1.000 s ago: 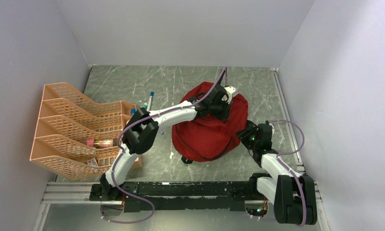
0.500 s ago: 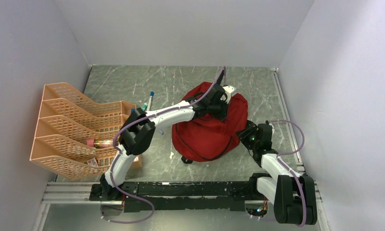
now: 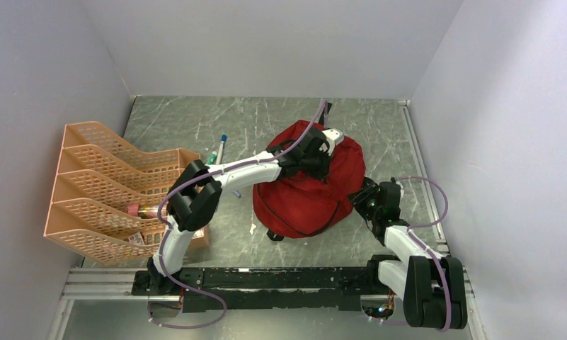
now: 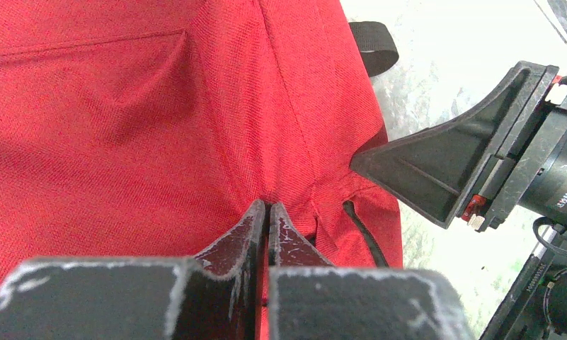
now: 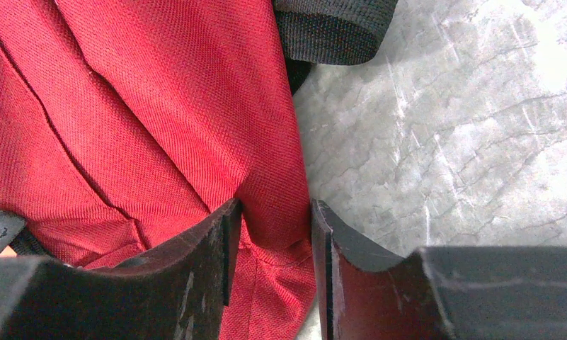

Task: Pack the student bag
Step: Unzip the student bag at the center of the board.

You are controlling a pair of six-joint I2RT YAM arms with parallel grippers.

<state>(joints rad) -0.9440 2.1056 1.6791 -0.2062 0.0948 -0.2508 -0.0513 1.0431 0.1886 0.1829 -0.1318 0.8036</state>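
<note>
The student bag [image 3: 301,202] is a soft red backpack lying in a heap at mid-table. My left gripper [image 3: 320,167] reaches over its top. In the left wrist view that gripper [image 4: 267,207] is shut, its tips pressed into a crease of the bag [image 4: 124,106]; whether any fabric is pinched is hidden. My right gripper [image 3: 362,197] is at the bag's right edge. In the right wrist view a fold of the bag [image 5: 124,106] fills the gap of the right gripper [image 5: 273,209] but isn't clamped between the fingers. A black strap [image 5: 330,28] lies just beyond.
An orange mesh organiser [image 3: 103,184] stands at the left with a bottle-like item [image 3: 149,210] in a lower slot. Pens [image 3: 222,145] lie on the table between it and the bag. Grey walls close in on three sides.
My left gripper's jaws have shut on top of the bag, and that arm's elbow has swung left and nearer. The right gripper stays at the bag's edge.
</note>
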